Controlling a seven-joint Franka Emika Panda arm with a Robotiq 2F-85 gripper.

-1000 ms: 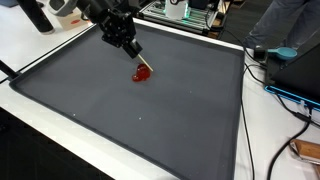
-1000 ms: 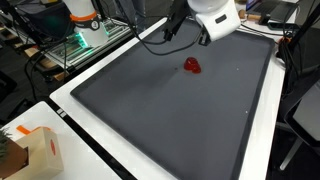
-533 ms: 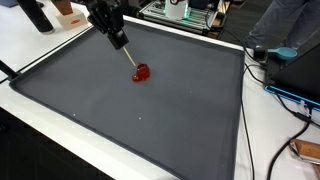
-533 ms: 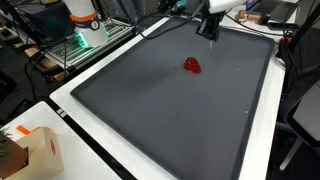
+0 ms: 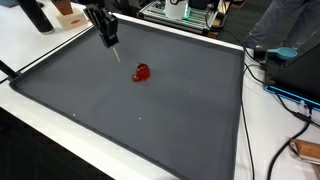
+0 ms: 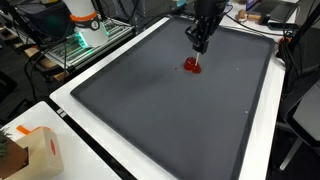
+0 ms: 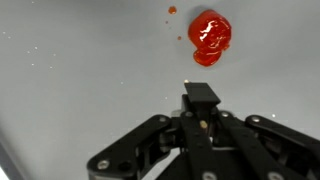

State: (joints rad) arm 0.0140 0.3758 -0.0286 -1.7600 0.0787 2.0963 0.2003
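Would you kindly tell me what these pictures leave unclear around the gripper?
Thin tool: too small in both exterior views to identify; the shut gripper hides it in the wrist view.
Red blob: material unclear in every view.
Arm: cut by the top edge in both exterior views.

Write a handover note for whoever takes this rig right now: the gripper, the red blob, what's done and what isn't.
Gripper: shut on a thin stick, tip pointing down, raised clear of the mat.
Red blob: lies on the grey mat, to one side of the stick tip and not touched by it. A small red speck sits near the blob in the wrist view.
Done: blob is on the mat.
Left: stick is in the grip, not set down.
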